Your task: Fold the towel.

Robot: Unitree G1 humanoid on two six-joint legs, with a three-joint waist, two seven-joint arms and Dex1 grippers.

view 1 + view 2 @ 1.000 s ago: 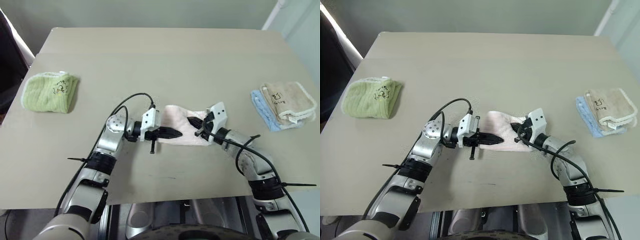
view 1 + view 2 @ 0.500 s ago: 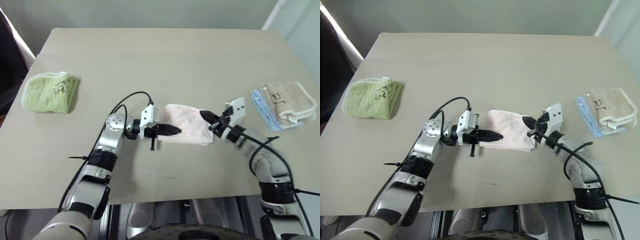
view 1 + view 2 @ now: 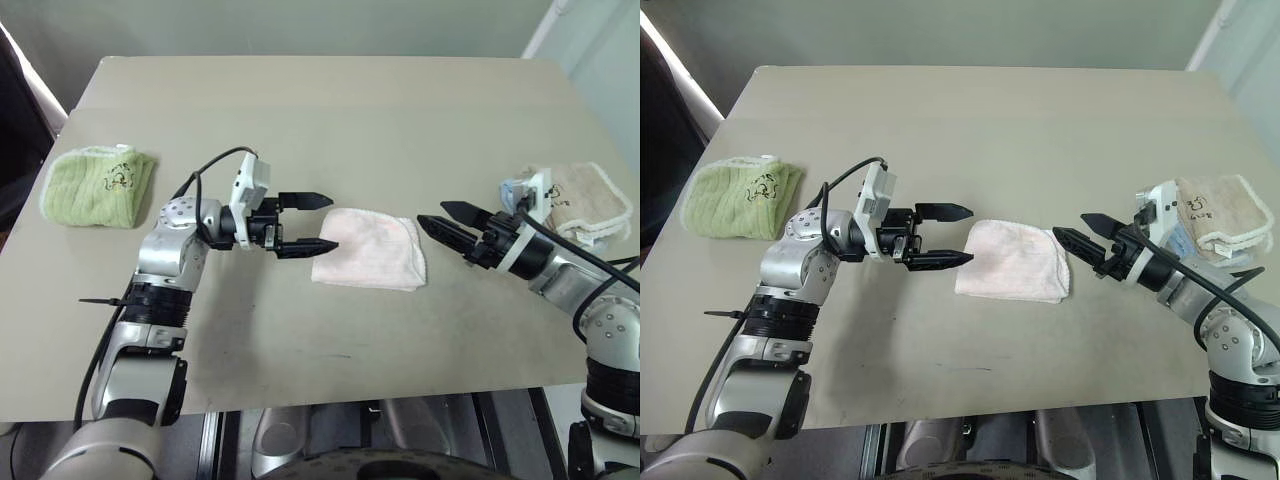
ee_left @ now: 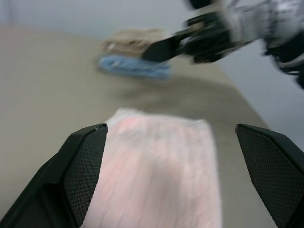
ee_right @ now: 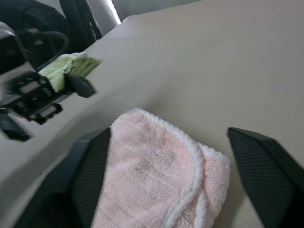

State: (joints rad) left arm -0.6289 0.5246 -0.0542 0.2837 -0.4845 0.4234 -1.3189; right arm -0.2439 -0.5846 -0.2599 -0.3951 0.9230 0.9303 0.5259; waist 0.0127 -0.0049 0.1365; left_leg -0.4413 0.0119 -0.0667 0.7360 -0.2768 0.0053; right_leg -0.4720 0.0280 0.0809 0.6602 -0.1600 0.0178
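The towel [image 3: 368, 248], pale pink and ribbed, lies folded in a small rectangle on the middle of the table [image 3: 330, 110]. My left gripper [image 3: 326, 222] hovers just left of it, pointing toward it, with its fingers spread wide and nothing between them. To the towel's right my right gripper [image 3: 432, 214] is open too, aimed back at the towel and a short gap from its edge. The left wrist view looks over the towel [image 4: 156, 161] between the two spread fingers [image 4: 85, 156]. In the right wrist view the towel [image 5: 156, 180] lies between its own fingers [image 5: 256, 156].
A folded green towel [image 3: 98, 186] lies near the table's left edge. A cream towel stacked on a blue one [image 3: 575, 200] sits at the right edge, close behind my right arm. The table's front edge is crossed by both arms.
Both grippers have opened and let go of the towel. The left has drawn away leftward and up, the right rightward and up. The towel now lies flat and folded.
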